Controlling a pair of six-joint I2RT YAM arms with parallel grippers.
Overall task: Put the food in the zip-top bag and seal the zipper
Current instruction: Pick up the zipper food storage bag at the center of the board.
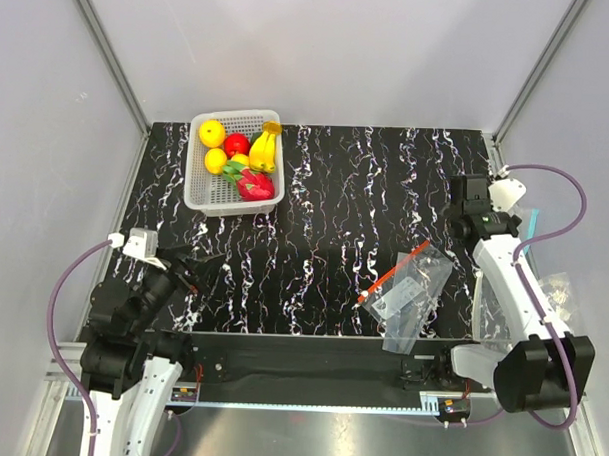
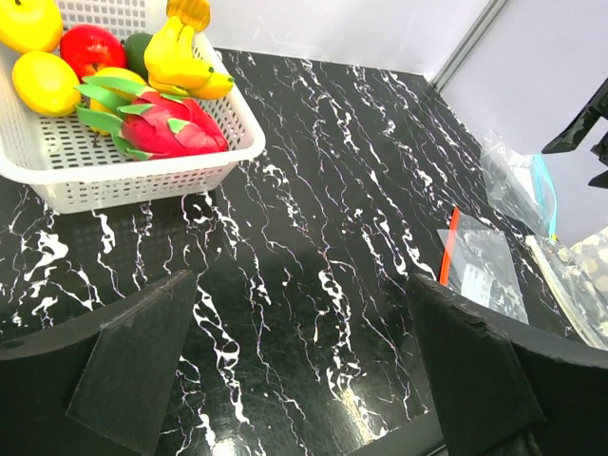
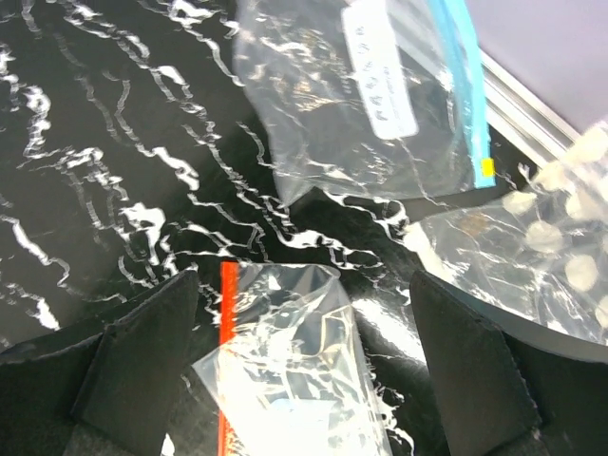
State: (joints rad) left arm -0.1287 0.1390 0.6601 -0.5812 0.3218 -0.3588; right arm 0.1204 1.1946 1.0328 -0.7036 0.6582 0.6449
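Note:
The food lies in a white mesh basket (image 1: pixel 198 189) at the table's back left: a yellow banana bunch (image 1: pixel 265 147), a pink-red dragon fruit (image 1: pixel 254 184) and round yellow fruits (image 1: pixel 212 133). The left wrist view shows the same bananas (image 2: pixel 185 62) and dragon fruit (image 2: pixel 166 125). The clear zip-top bag (image 1: pixel 410 292) lies flat at the front right, its red-orange zipper (image 1: pixel 393 274) facing left. My left gripper (image 1: pixel 188 266) (image 2: pixel 304 285) hangs open over bare table, well short of the basket. My right gripper (image 1: pixel 470 206) (image 3: pixel 304 285) is open above the bag (image 3: pixel 294 380), apart from it.
A clear bag with a teal edge (image 3: pixel 361 104) and a bubbled clear sheet (image 3: pixel 532 256) lie by the table's right edge. A red fruit (image 1: pixel 235 144) also sits in the basket. White walls close in the left, back and right sides.

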